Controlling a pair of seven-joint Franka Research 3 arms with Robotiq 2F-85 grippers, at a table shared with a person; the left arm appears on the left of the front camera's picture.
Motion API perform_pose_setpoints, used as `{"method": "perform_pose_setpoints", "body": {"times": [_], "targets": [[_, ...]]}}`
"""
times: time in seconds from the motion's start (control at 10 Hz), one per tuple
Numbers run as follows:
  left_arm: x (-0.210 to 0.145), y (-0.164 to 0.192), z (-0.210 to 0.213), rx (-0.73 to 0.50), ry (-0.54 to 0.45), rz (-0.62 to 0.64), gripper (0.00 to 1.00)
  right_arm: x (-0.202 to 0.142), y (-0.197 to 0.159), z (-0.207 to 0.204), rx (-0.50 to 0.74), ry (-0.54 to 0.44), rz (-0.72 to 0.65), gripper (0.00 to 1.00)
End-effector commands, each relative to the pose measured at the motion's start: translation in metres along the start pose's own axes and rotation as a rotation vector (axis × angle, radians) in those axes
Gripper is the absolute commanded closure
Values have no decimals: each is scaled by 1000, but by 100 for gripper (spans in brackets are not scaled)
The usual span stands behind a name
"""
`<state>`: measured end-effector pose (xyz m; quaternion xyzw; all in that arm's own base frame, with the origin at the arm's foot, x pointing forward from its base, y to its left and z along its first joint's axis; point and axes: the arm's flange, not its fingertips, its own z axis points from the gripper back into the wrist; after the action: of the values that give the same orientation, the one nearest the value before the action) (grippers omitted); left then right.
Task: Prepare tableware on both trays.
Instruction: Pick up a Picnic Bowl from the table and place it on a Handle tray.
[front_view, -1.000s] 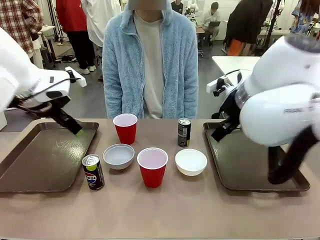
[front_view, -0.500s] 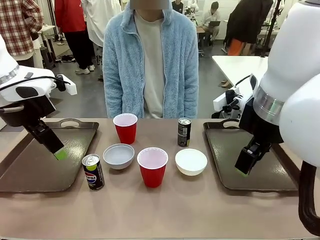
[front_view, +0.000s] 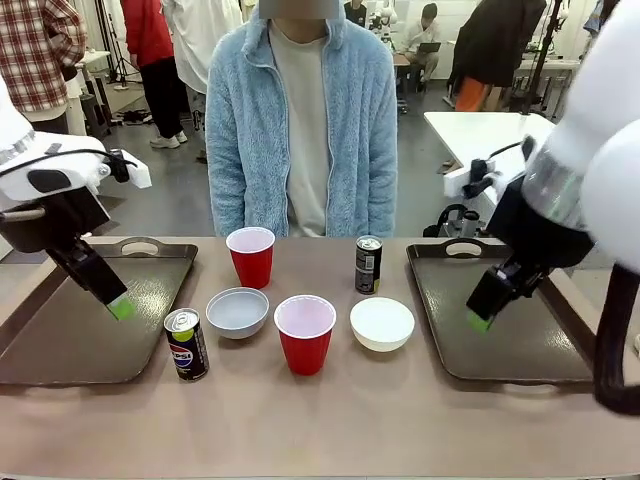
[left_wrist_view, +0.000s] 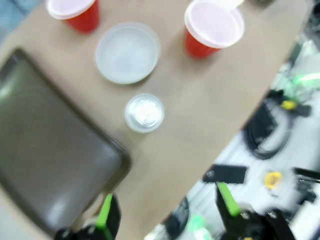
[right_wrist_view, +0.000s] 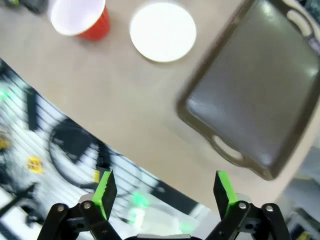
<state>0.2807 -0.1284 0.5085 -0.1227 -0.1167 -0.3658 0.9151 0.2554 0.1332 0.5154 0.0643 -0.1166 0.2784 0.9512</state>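
Two red cups stand mid-table, one far (front_view: 250, 256) and one near (front_view: 304, 333). A greyish bowl (front_view: 237, 311) and a white bowl (front_view: 381, 323) flank the near cup. The Pepsi can (front_view: 187, 344) stands front left, and the dark slim can (front_view: 368, 264) stands behind the white bowl. My left gripper (front_view: 121, 306) hangs open above the bare left tray (front_view: 50, 345). My right gripper (front_view: 478, 320) hangs open above the bare right tray (front_view: 525, 345). The left wrist view shows the can top (left_wrist_view: 144, 112), bowl (left_wrist_view: 128, 52) and tray (left_wrist_view: 45, 165). In the right wrist view are the white bowl (right_wrist_view: 163, 31) and tray (right_wrist_view: 255, 105).
A person in a pale blue fleece (front_view: 300, 120) stands at the table's far side, hands out of sight. The table's front strip (front_view: 320, 430) is bare wood. Cables and clutter lie on the floor below the near edge (left_wrist_view: 265, 130).
Over the last second my left gripper moved left and nearer over the tray, rising slightly. My right arm swung out over the right tray, then lifted slightly.
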Motion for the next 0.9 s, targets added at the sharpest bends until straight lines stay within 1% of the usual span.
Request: {"method": "perform_pose_setpoints", "body": {"times": [0.0,0.1,0.2,0.3,0.4,0.5,0.6,0.7,0.8], "targets": [[-25,40,31,-358,-184,16,0,-50,-60,4,313,-211,-199,0],[-42,69,41,-475,-302,67,0,-75,-94,12,407,-298,-299,0],[-57,95,45,-564,-393,114,0,-94,-120,12,469,-338,-377,0],[-76,118,44,-617,-464,162,0,-115,-143,11,514,-363,-445,0],[-97,137,51,-651,-510,223,0,-133,-153,7,542,-352,-488,0],[-115,159,49,-670,-546,278,0,-147,-170,3,562,-338,-531,0],[-129,178,48,-687,-550,333,0,-158,-182,-5,588,-330,-562,0],[-140,188,42,-701,-551,397,0,-169,-191,-14,624,-312,-590,0],[-149,195,36,-708,-535,433,0,-176,-198,-21,657,-306,-606,0]]}}
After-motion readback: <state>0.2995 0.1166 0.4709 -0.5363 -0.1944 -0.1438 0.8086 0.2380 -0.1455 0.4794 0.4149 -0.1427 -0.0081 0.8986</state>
